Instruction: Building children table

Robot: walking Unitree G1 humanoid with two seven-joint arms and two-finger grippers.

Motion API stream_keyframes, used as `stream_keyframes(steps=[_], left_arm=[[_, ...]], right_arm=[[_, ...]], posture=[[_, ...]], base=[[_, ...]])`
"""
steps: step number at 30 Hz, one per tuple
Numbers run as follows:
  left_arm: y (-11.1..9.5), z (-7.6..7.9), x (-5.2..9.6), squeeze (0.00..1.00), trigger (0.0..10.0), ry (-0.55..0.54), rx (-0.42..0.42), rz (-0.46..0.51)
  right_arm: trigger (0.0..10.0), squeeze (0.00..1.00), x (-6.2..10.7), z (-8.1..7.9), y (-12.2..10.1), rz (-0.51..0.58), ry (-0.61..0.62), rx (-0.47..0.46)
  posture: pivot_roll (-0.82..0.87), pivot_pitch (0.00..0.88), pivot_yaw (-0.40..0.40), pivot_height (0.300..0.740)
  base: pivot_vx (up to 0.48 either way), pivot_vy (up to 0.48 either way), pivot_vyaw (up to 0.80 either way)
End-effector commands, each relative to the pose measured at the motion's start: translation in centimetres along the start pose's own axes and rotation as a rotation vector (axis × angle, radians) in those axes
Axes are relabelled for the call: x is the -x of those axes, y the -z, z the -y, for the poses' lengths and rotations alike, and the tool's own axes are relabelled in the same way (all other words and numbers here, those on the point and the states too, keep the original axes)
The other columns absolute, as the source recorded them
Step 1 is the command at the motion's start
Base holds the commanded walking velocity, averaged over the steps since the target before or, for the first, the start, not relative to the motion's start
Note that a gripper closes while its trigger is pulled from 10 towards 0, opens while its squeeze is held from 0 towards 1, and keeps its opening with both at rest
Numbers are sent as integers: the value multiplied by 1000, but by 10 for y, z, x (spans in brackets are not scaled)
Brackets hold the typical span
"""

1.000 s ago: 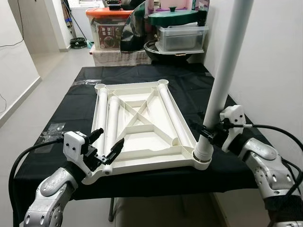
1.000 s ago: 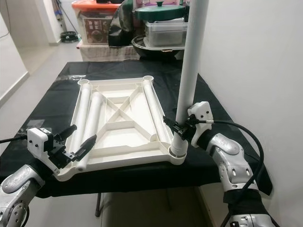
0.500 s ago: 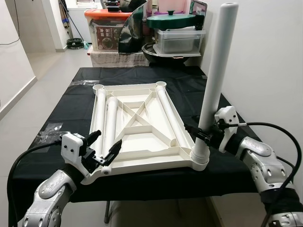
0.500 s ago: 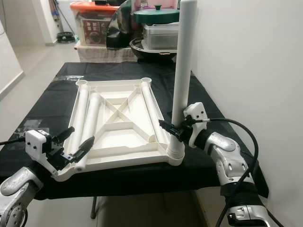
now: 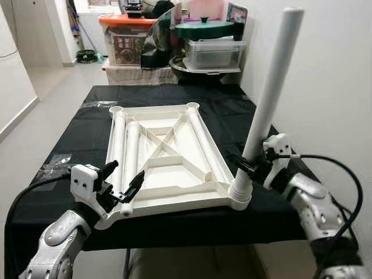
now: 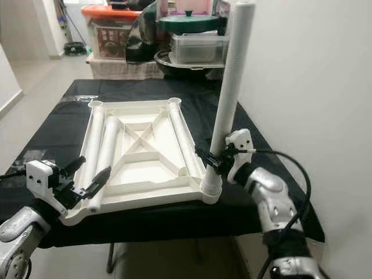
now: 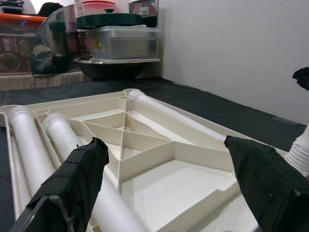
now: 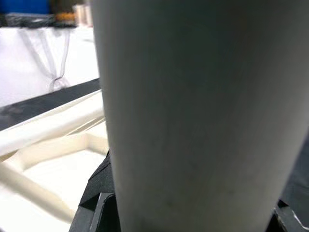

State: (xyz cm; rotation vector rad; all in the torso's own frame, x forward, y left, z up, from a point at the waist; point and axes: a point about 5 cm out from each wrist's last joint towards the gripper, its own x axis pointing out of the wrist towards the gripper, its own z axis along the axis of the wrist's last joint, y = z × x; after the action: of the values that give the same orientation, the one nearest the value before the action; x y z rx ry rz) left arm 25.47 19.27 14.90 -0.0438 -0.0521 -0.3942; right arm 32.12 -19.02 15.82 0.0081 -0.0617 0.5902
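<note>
White table leg [image 5: 268, 99] now leans more to the right, pinched low by the right gripper [image 5: 249, 167]. Left gripper [image 5: 123, 179] stays spread at the tabletop [image 5: 174, 168] corner.

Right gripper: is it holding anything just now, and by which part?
Yes. The right gripper is shut on the upright white table leg, low on its shaft just above the corner socket of the tabletop. The left gripper is open, holding nothing.

Place: a home, lived-in room.
Evidence: storage bins [image 5: 129, 40] and cookware [image 5: 210, 51] stacked at 12 o'clock.
</note>
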Motion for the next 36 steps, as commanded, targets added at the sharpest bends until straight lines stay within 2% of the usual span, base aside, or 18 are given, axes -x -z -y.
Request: stream_keyframes(steps=[1,2,4,8,14,15,17,19,20,23,28,33,36], left_arm=[[4,-2,2,0,10000,-14,-2,-23],[4,-2,2,0,10000,-14,-2,-23],[5,-2,2,0,10000,-17,-2,-27],[5,-2,2,0,10000,-18,-3,-30],[6,-3,1,0,10000,-30,-5,-34],[7,-4,1,0,10000,-37,-5,-36],[7,-4,1,0,10000,-37,-5,-36],[8,-4,2,0,10000,-52,-3,-39],[8,-4,2,0,10000,-52,-3,-39],[8,-5,3,0,10000,-69,-4,-41],[8,-6,4,0,10000,-80,-8,-42],[8,-10,5,0,10000,-101,-23,-48],[8,-10,5,0,10000,-104,-26,-47]], right_arm=[[0,0,-2,-20,21,-67,-15,-46],[0,0,-2,-20,21,-67,-15,-46],[0,0,-2,-32,30,-88,12,-35],[0,0,-4,-36,35,-112,46,-13],[0,0,-8,-32,51,-225,178,2],[0,0,-10,-27,56,-259,249,-20],[0,0,-10,-27,56,-259,249,-20],[0,0,-17,-22,64,-321,379,-88],[0,0,-17,-22,64,-321,379,-88],[0,0,-24,-24,74,-377,487,-164],[0,0,-24,-24,78,-390,549,-179],[0,0,-22,-23,79,-368,679,-134],[0,0,-22,-22,78,-356,701,-128]], posture=[[13,0,-62,740],[13,0,-62,740],[4,0,-55,740],[1,0,-55,740],[3,0,-61,740],[7,0,-65,740],[7,0,-65,740],[19,0,-73,740],[19,0,-73,740],[30,0,-80,740],[37,0,-84,740],[36,0,-80,740],[37,0,-78,740]], base=[[0,0,0],[0,0,0],[0,0,0],[0,0,0],[0,0,0],[0,0,0],[0,0,0],[0,0,0],[0,0,0],[0,0,0],[0,0,0],[0,0,0],[0,0,0]])
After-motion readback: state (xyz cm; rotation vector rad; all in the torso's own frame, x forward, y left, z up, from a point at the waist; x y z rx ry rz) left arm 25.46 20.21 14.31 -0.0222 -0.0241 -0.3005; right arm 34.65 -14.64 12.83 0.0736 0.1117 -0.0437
